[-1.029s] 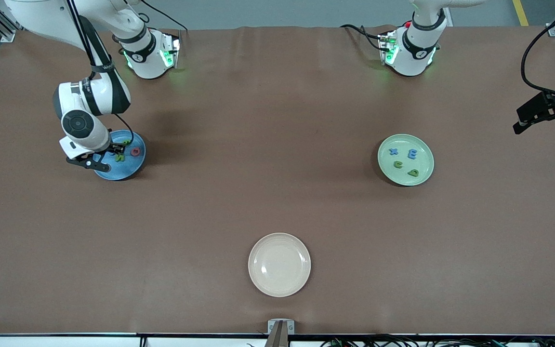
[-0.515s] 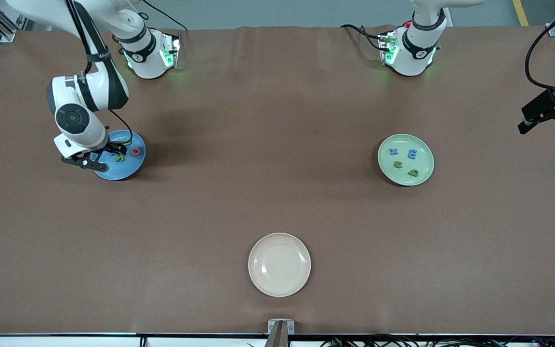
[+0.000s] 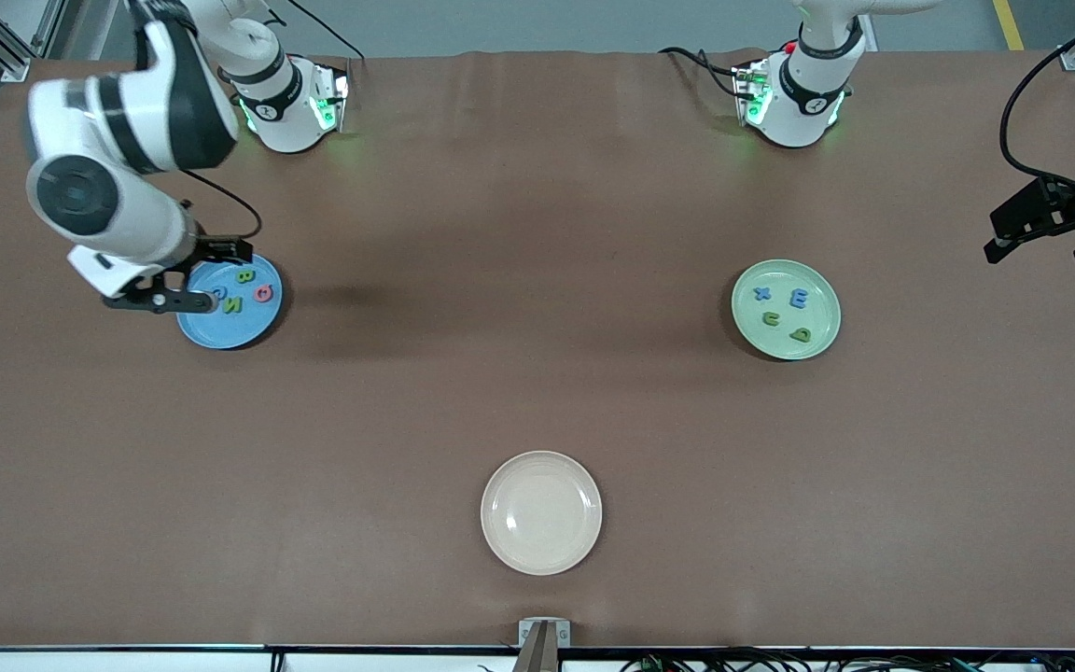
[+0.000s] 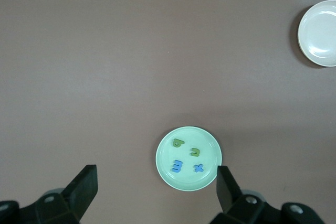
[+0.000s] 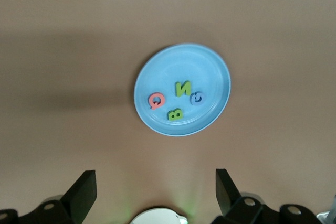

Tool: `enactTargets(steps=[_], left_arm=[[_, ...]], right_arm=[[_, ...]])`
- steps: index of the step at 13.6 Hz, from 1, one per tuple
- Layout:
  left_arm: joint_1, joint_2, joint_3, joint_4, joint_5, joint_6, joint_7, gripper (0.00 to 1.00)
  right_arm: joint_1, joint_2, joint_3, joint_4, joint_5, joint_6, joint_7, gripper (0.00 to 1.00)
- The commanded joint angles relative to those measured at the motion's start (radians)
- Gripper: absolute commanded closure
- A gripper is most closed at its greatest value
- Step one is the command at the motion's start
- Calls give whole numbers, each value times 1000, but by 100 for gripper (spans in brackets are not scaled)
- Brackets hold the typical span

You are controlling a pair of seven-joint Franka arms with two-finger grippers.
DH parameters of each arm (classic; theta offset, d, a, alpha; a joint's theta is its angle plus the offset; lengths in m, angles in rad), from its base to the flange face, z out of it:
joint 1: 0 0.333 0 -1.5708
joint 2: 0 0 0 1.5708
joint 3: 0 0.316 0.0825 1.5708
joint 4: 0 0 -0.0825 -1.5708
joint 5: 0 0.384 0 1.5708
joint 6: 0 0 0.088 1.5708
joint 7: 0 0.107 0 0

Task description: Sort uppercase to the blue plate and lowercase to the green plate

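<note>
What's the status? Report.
Right gripper open above blue plate; left gripper open, waiting. Uppercase on blue plate, lowercase on green plate. Nothing obstructing.

The only readable characters were the foam letters. On the blue plate [image 3: 220, 334], at the frame's left, lay a green B [image 3: 244, 276], green N [image 3: 234, 305], red Q [image 3: 263, 294] and blue G [image 3: 219, 295]. On the green plate [image 3: 822, 345], at right, lay a blue x [image 3: 762, 293], blue m [image 3: 799, 299], green m or w and green q [image 3: 800, 334].

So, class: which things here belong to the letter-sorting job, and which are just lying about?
Job:
- blue plate holding green B, green N, red Q, blue G
- green plate holding blue x, blue m, green m or w, green q

Lying about:
- cream plate, nothing on it
</note>
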Motion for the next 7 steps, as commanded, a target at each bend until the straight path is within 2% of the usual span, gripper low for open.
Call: enactTargets(steps=[1,4,6,7], left_arm=[[10,14,-6,26,-4,-4,1,0],[4,11,-6,27,-4,-7,-2,0],[6,13,-6,29,-3,-6,3,0],[6,13,-6,29,-3,-6,3,0]], right_arm=[[-29,99,-6,265,44,-130,-134,0],[-55,101,-8,394,65,-154,-207,0],[-118,102,-9,460,177,-181,-204,0],[-143,102,-9,465,194,-184,-211,0]])
